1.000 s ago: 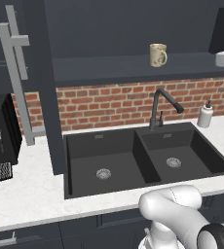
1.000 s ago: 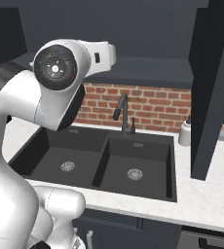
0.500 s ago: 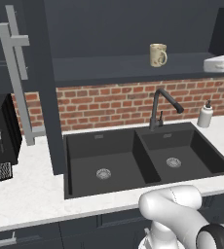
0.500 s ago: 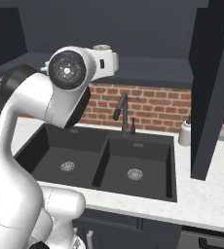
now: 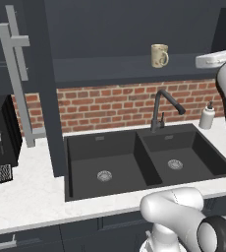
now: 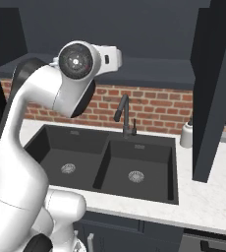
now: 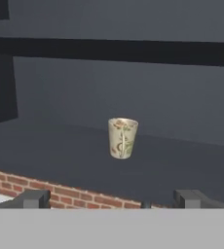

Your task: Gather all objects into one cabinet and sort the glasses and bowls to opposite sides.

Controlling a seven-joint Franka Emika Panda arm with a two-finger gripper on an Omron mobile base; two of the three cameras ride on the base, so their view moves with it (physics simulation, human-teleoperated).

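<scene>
Slate-grey wall cabinet [image 5: 134, 44]: wide and open, its dark inner shelf above the brick wall; the left base view shows its door swung out with a tall silver bar handle [image 5: 17, 74], and the right base view shows part of one too.
Black double sink [image 5: 139, 162]: set in the pale counter below the shelf, a dark tap [image 5: 164, 108] behind it; both base views show it.
My arm: in the right base view it rises across the left of the picture, the wrist level with the shelf; a second ago it was about as high and has since moved toward the shelf.
White soap bottle [image 5: 207, 116]: on the counter, right of the tap.
Cream patterned mug [image 7: 122, 137]: upright on the shelf, alone; the left base view shows its handle, the hand view shows it edge-on.
My gripper [image 7: 112, 198]: fingers spread apart, empty, well short of the mug.
</scene>
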